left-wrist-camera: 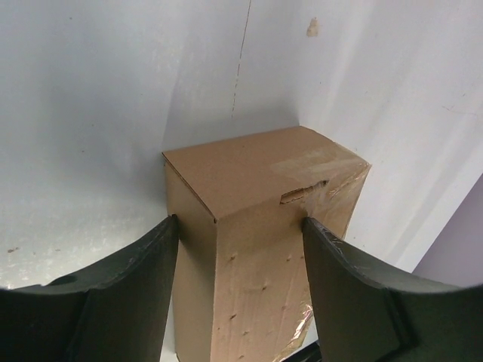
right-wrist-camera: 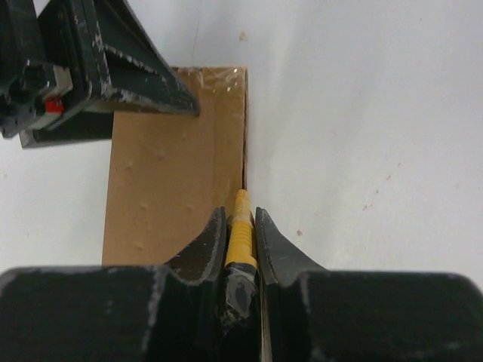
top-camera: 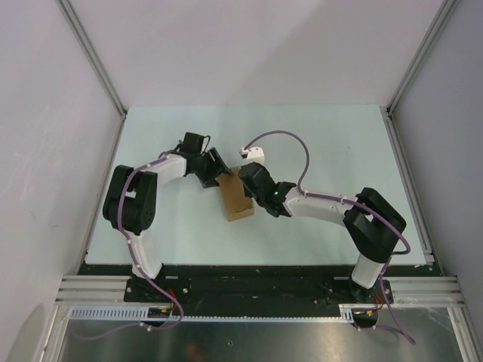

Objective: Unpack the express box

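Observation:
The express box [top-camera: 236, 197] is a small brown cardboard box lying mid-table, lid closed, with clear tape on its seams. In the left wrist view the box [left-wrist-camera: 256, 249] sits between my left gripper's [left-wrist-camera: 240, 226] fingers, which press its two sides. My left gripper [top-camera: 216, 170] is at the box's far left end. My right gripper [right-wrist-camera: 241, 219] is shut on the yellow utility knife [right-wrist-camera: 241, 226], whose tip rests at the right edge of the box [right-wrist-camera: 173, 173]. In the top view the right gripper [top-camera: 255, 183] is over the box's right side.
The small white part just beyond the right gripper belongs to my right arm, above the pale table. White walls enclose the table at the left, back and right. The left gripper's fingers [right-wrist-camera: 143, 75] show over the box's far end in the right wrist view.

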